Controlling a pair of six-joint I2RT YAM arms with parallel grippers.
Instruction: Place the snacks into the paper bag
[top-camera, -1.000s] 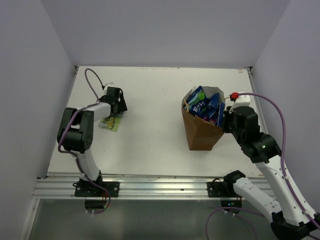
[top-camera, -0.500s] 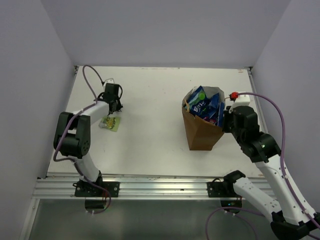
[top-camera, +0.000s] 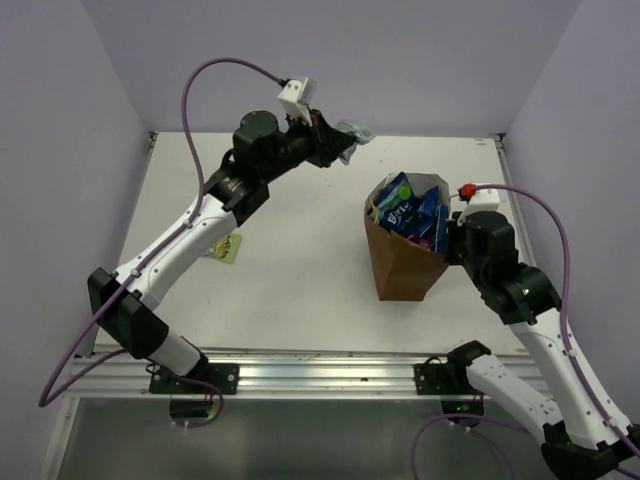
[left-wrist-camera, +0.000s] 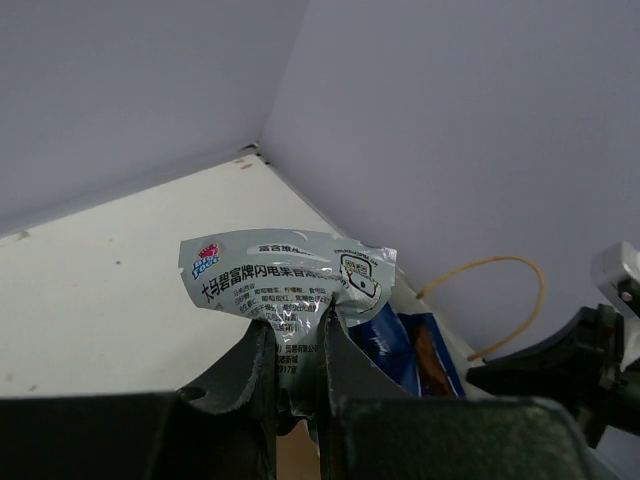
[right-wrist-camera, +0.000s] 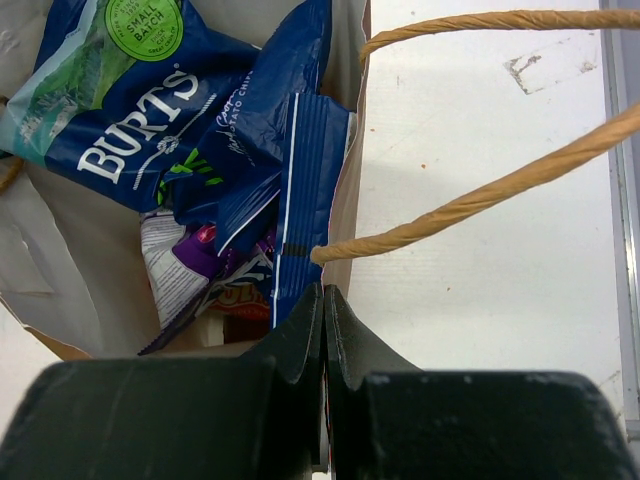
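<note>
Your left gripper (left-wrist-camera: 298, 335) clenched a silver packet (left-wrist-camera: 280, 275) above the white tabletop (top-camera: 300, 250). Your right gripper (right-wrist-camera: 323, 297) pinched the paper bag (top-camera: 400, 272). Walls (top-camera: 330, 60) lilac.

Glossy foil packet (left-wrist-camera: 285, 285), matt paper bag (top-camera: 400, 272)

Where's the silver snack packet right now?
Top view: the silver snack packet is pinched in the left gripper, up near the back wall, just left of the paper bag.
</note>
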